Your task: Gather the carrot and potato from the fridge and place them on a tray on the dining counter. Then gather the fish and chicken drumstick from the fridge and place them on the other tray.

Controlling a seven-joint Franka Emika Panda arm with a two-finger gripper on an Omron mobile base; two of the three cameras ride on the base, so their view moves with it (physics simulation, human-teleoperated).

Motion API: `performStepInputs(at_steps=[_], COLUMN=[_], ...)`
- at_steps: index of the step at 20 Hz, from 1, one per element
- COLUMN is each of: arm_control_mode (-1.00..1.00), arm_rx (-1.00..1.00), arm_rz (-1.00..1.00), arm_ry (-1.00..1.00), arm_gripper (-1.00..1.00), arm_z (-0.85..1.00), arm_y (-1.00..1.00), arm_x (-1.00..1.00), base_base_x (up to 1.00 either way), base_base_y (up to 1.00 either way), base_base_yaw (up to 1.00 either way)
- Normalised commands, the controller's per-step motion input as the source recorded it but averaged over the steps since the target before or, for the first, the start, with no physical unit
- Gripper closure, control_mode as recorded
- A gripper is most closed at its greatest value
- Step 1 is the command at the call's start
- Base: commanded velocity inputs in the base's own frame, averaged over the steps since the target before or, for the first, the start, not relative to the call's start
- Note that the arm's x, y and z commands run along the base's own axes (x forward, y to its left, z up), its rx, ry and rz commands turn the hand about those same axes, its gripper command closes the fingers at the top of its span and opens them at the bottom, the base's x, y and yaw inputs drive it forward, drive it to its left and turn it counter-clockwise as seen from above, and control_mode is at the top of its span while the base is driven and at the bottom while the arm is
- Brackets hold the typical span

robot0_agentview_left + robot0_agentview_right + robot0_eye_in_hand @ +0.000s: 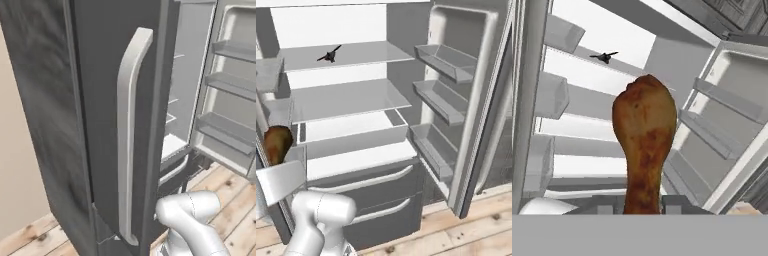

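Note:
A browned chicken drumstick (644, 137) stands upright between my fingertips, thick end up. My gripper (643, 204) is shut on its thin end. In the right base view the drumstick (277, 144) shows at the far left, beside the left door's bins. The fish (329, 55) is a small dark shape lying on the top shelf of the fridge, well beyond the drumstick; in the hand view the fish (604, 57) sits at the upper left. The carrot, potato and trays are out of view.
Both fridge doors stand open. The left door's dark outer face and pale handle (129, 125) loom close. The right door's bins (448, 65) jut out on the right. Glass shelves (346, 97) and two drawers (371, 185) lie ahead above a wooden floor (466, 235).

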Motion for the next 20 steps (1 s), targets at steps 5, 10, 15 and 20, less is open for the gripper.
performStepInputs(at_steps=[5, 10, 15, 20], arm_control_mode=[1.00, 1.00, 1.00, 1.00], arm_rx=[0.00, 0.00, 0.00, 0.00], arm_rz=[0.00, 0.00, 0.00, 0.00], arm_ry=[0.00, 0.00, 0.00, 0.00], arm_gripper=[1.00, 1.00, 1.00, 1.00], arm_z=[0.00, 0.00, 0.00, 0.00], arm_y=[0.00, 0.00, 0.00, 0.00], arm_x=[0.00, 0.00, 0.00, 0.00], base_base_x=[-0.12, -0.13, -0.23, -0.35], base_base_y=[0.20, 0.02, 0.05, 0.07], base_base_yaw=[-0.66, -0.70, -0.69, -0.66])
